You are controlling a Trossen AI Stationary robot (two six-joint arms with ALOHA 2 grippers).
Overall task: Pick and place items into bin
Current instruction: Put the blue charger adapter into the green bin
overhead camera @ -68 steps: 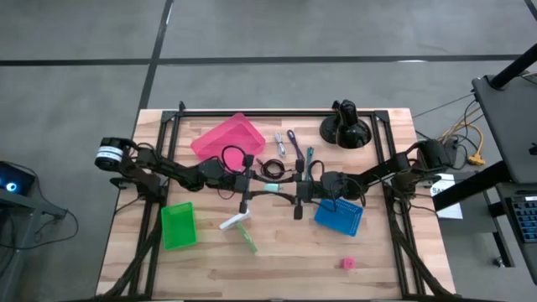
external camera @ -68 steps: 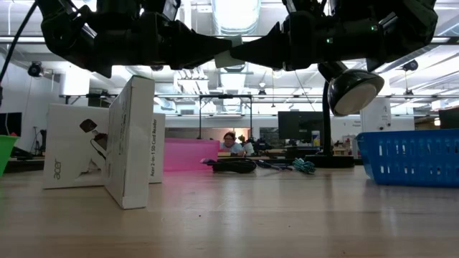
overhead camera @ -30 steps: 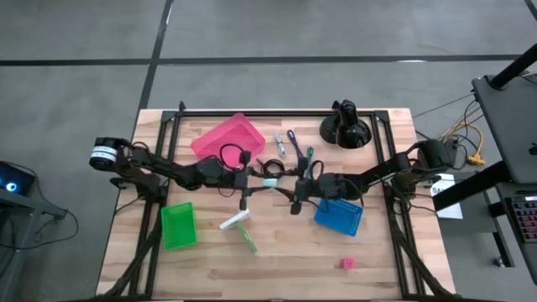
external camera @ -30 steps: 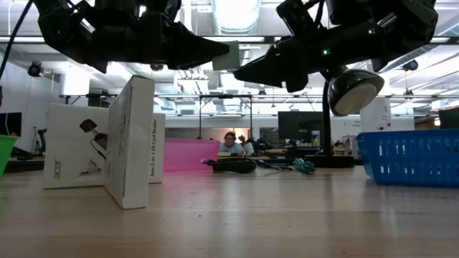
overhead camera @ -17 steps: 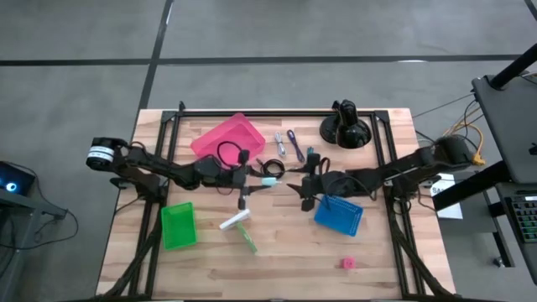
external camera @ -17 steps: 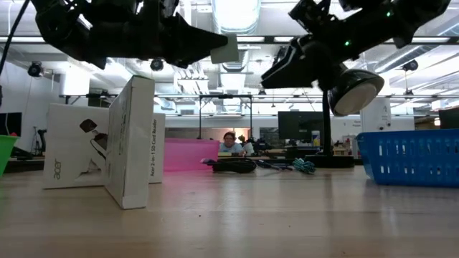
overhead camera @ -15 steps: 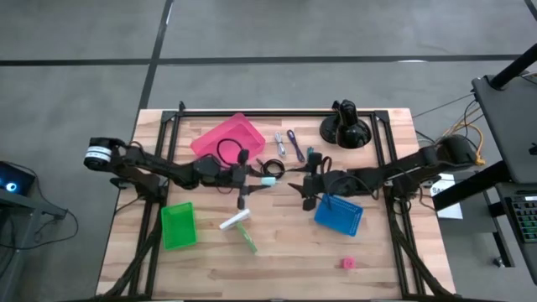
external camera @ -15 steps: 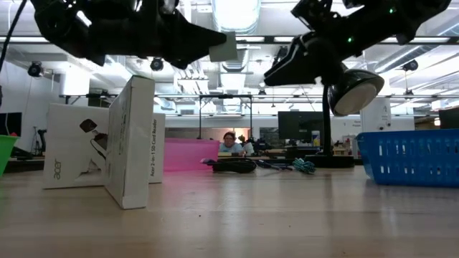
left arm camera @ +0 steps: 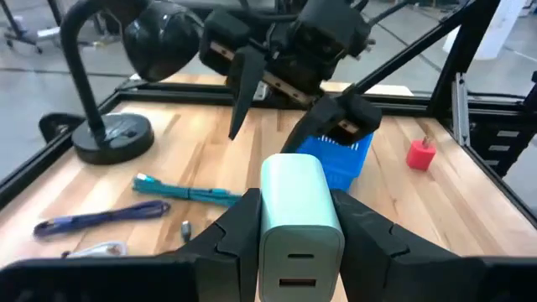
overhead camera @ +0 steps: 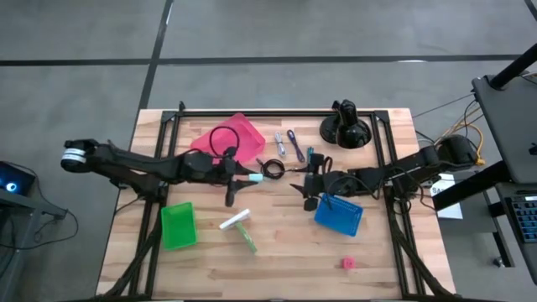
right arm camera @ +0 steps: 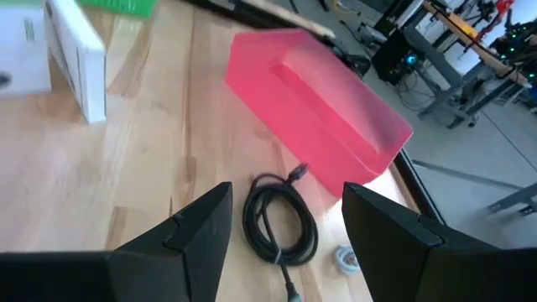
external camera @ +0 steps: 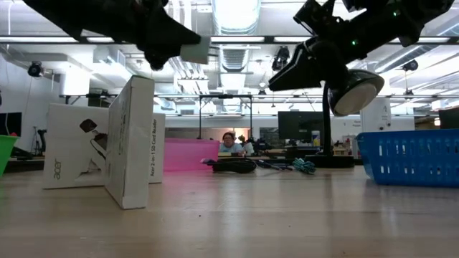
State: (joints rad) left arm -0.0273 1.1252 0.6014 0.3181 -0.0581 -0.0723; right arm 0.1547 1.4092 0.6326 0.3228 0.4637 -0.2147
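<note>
My left gripper (overhead camera: pixel 245 176) hangs over the middle of the table, shut on a pale mint block (left arm camera: pixel 298 218). Facing it, my right gripper (overhead camera: pixel 304 186) stands open and holds nothing; its fingers hang above the black coiled cable (right arm camera: pixel 281 222). Beside that cable stands the pink bin (overhead camera: pixel 231 138). Purple (overhead camera: pixel 294 141), white (overhead camera: pixel 280 144) and teal (overhead camera: pixel 310 155) bundled cables lie flat on the table behind the cable. Upright white boxes stand toward the near edge. A small red block (overhead camera: pixel 347 263) sits near the right front corner. My left gripper pinches the mint block by its two opposite side faces (left arm camera: pixel 267 231) between its two fingers (left arm camera: pixel 231 239). The fingers lie about level and point toward the table's right. The block's free end juts out past the fingertips, and the block hangs clear of the table.
A green bin (overhead camera: pixel 177 225) stands at the near left and a blue bin (overhead camera: pixel 339 216) just below my right gripper. The black domed desk lamp (overhead camera: pixel 346 126) stands at the far right. White boxes (external camera: pixel 129 143) stand upright on the table in the low view.
My left gripper has drawn back toward the table's left edge and risen, rolling as it went, with the mint block still between its fingers. My right gripper has pulled away toward the right and tipped downward, so the gap between the two has widened.
</note>
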